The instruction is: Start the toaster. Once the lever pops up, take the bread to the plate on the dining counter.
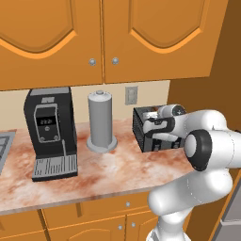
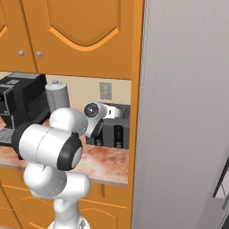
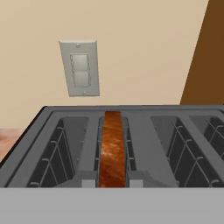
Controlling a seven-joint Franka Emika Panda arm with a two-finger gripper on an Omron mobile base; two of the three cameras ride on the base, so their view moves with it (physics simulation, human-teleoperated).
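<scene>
Nearest the lens in the left base view is the white arm's dark elbow joint, at about four o'clock; past it the wrist reaches to the toaster (image 1: 143,129), a small black ribbed box on the marbled desk (image 1: 113,169) near three o'clock. A grey canister (image 1: 101,121) stands at the centre and a tall coffee machine (image 1: 49,132) at nine o'clock, well apart from the toaster. The pincer itself is masked by the wrist, so its jaws cannot be read from this side.

From the right base view the arm's big joint sits at seven o'clock, and the hand lies against the toaster (image 2: 117,127) just left of centre; a broad grey panel (image 2: 183,112) cuts off everything from one to five o'clock. The toaster's grey end face shows a dark vertical slot, but whether the lever is down is too small to tell.

Looking along the hand, the toaster's (image 3: 131,144) open top spreads across the lower half, and the bread (image 3: 113,148) stands edge-on in the slot at six o'clock, brown crust upward. A wall switch (image 3: 80,68) hangs at eleven o'clock. The fingertips are lost at the bottom edge; the fingers stand apart, one on each side of the bread.

My judgement: this is the grasp of the bread in the slot, past the wait on the lever. Next comes lifting the bread out of the slot.
</scene>
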